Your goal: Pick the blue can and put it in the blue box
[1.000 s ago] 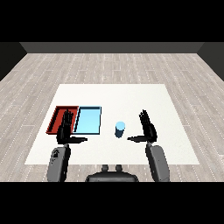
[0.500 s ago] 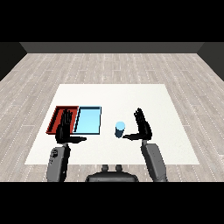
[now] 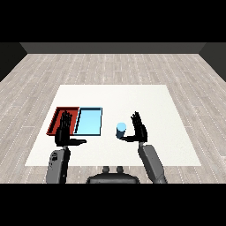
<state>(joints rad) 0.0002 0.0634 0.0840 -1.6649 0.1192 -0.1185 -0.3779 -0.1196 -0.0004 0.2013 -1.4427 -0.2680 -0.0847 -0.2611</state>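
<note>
As seen from the head view, looking down and forward across the white table [image 3: 176,132]:

- Blue can [image 3: 121,129]: upright on the table, just right of the light blue tray and apart from it; outside both trays.
- Light blue tray [image 3: 88,121]: flat on the table, left of centre, side by side with the red tray and touching it along one long edge; nothing seen inside.
- Red tray [image 3: 58,118]: left of the light blue tray, partly hidden behind the left hand.
- Right hand [image 3: 140,130]: black, raised at the end of the grey right forearm [image 3: 152,163], just right of the can; fingers straight and spread upward, thumb reaching toward the can's lower part. Whether the thumb touches the can cannot be told. Not curled round the can.
- Left hand [image 3: 64,132]: black, raised over the near end of the red tray, fingers straight and slightly spread, thumb stuck out to the right toward the near edge of the light blue tray; holding nothing.
- Left forearm [image 3: 57,165]: grey, rising from the lower left corner.
</note>
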